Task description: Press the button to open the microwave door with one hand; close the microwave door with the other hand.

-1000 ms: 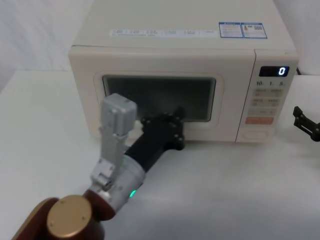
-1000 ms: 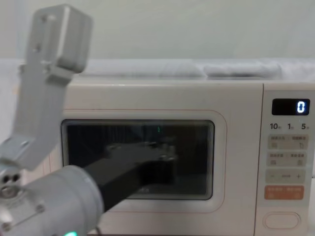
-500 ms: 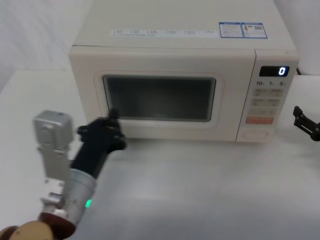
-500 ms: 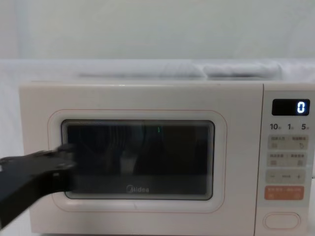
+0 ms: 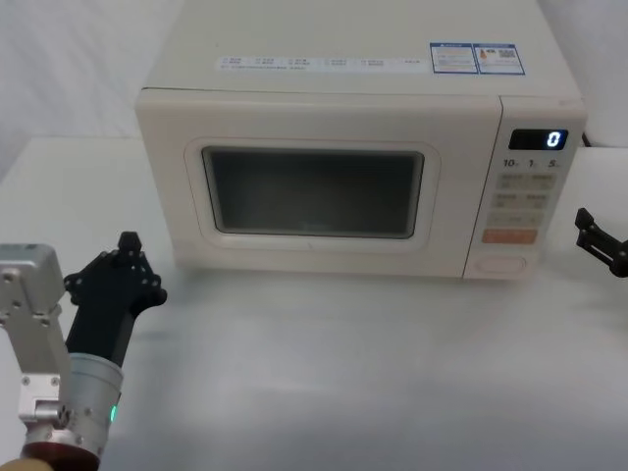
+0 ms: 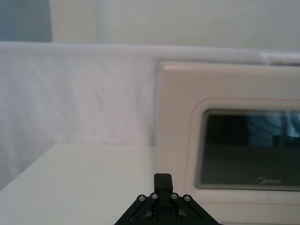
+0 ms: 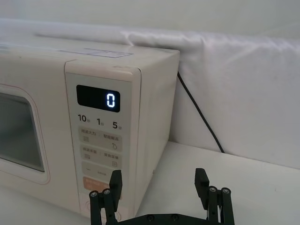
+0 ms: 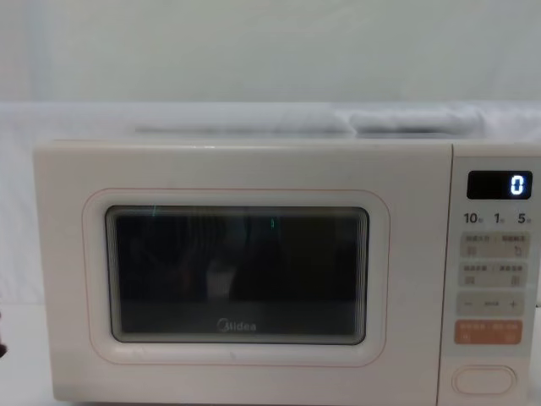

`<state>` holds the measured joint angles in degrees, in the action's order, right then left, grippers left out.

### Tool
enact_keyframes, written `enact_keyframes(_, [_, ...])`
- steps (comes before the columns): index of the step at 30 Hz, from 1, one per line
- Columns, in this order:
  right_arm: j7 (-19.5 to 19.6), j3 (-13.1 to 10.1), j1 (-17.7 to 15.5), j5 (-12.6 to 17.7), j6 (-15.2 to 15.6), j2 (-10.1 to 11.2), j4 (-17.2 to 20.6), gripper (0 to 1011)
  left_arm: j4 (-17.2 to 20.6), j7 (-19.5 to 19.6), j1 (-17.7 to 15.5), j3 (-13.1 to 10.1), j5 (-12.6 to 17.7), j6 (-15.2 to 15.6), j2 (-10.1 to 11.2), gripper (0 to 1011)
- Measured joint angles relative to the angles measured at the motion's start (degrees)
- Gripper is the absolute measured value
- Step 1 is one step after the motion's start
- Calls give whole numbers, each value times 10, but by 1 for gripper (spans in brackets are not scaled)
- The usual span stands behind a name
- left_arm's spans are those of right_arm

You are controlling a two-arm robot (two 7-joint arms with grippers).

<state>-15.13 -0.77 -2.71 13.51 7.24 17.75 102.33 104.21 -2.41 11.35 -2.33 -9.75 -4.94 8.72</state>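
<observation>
A: Start with the big thing. Where does the microwave door (image 5: 312,191) stand?

B: Flush with the cabinet, no gap along its edge, ahead of the left gripper (image 5: 126,257) and off toward the robot's right of it. I'd judge the closing finished, so the step in hand is parking the arm.

A: What does that gripper have?

B: Nothing. Its fingers (image 6: 162,180) look pressed together into one narrow tip, well apart from the door, low over the table (image 5: 373,363).

A: And doing this well?

B: Draw it straight toward the body, keeping the tip away from the door's near corner so nothing nudges the cabinet. Check the seam before calling it done; a door that looks flush may not be latched, and I can't tell that from here.

A: The right gripper (image 7: 159,185)?

B: Spread wide, empty, hanging beside the control panel (image 5: 528,196) and just apart from it.

A: The button (image 8: 483,379)?

B: Lowest on that panel, under the orange key (image 8: 488,332), just inboard of the right gripper.
</observation>
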Motion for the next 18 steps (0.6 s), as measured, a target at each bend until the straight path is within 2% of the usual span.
enact_keyframes(11, [0,0,0,0,0,0,0,1002,-35,4,-5,19,2,-4,-17,0])
enact_keyframes(18, [0,0,0,0,0,0,0,1002,-48,1,-7,24,17,3,-26,0])
